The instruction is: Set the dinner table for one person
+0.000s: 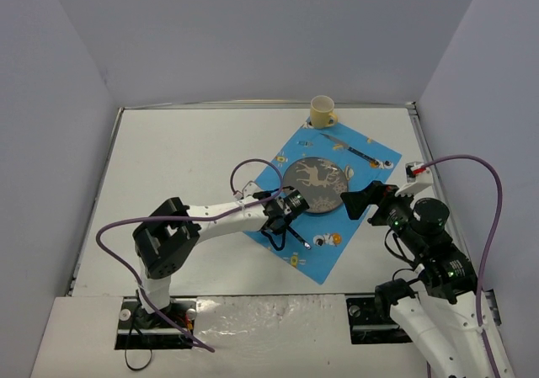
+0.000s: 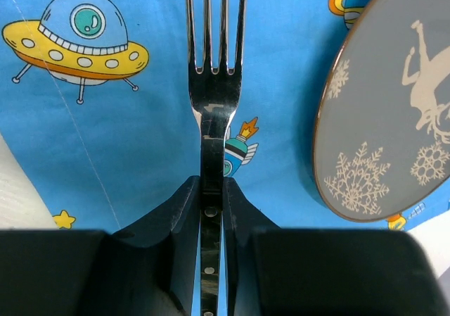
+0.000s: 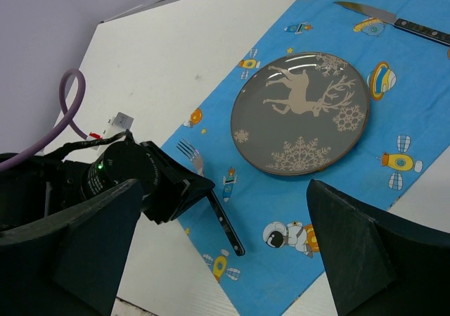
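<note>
Steel fork sits pinched in your left pincer, just left of the plate. Let go tilted and it could land crooked. Your right pincer gapes wide, empty.

blue cloth: plate centred; knife, fork flanking | yellow mug: far corner

Plain pale grey walls stand on three sides, evenly lit.

On the surface lies a cloth bearing the plate, with the fork just left, the knife right of it and the cup at the far corner.
</note>
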Controlling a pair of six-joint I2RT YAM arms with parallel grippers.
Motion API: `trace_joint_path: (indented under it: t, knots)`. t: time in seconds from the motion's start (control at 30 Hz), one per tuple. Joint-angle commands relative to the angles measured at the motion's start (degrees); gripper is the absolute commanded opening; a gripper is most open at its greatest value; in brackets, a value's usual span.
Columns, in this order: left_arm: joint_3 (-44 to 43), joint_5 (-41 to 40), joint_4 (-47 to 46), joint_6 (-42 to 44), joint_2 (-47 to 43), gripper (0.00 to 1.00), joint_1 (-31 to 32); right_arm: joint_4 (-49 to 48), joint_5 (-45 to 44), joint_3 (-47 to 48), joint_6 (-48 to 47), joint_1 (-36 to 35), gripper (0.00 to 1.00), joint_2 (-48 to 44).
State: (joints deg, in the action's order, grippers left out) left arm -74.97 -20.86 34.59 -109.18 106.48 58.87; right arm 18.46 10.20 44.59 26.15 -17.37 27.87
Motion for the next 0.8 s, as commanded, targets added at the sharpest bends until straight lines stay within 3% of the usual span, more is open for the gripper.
trace_joint_path:
  t: [0.0,0.43,0.77]
  knots:
    - [-1.69,-1.3,2.58,-2.58,-1.16,0.0,0.28,-2.02,-1.54,2.35,-1.52,-0.3,1.0,-0.18]
    - [-1.7,0.81,2.91,-2.37,1.74,0.03,-0.48,-1.75,-1.15,1.49,-2.08,-0.3,1.0,-0.49]
    - [-2.81,2.33,2.58,-0.06,3.54,0.23,-1.11,-1.67,-1.15,0.69,-2.46,-0.37,1.0,-1.17]
